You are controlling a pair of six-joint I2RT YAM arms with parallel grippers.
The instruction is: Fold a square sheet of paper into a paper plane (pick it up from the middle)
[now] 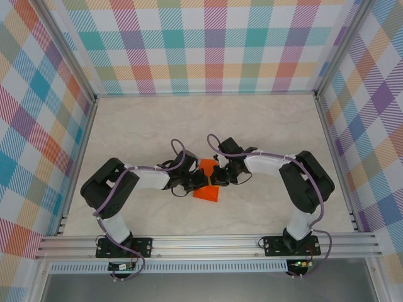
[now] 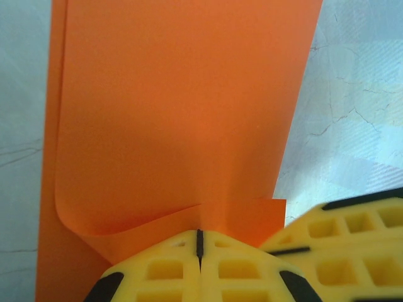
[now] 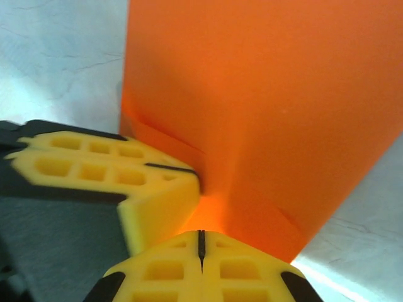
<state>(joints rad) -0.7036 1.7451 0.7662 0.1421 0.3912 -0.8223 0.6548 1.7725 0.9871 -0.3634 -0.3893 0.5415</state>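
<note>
The bright orange square sheet of paper [image 1: 206, 193] lies under my two grippers near the middle of the table, doubled over with a layered lower edge. In the left wrist view the paper [image 2: 176, 113] stretches away from my left gripper [image 2: 199, 234], whose yellow jaws are pressed together on its bottom edge beside a small folded flap. My right gripper [image 3: 201, 236] is likewise shut on the paper [image 3: 271, 107]. The two grippers [image 1: 200, 182] [image 1: 213, 177] meet tip to tip, and each wrist view catches the other's yellow fingers [image 2: 352, 233] [image 3: 145, 182] close by.
The pale marbled table top [image 1: 252, 126] stretches behind and to both sides of the arms. Plaid walls [image 1: 208, 44] enclose it at the back, left and right. An aluminium rail [image 1: 208, 242] carrying the arm bases runs along the near edge.
</note>
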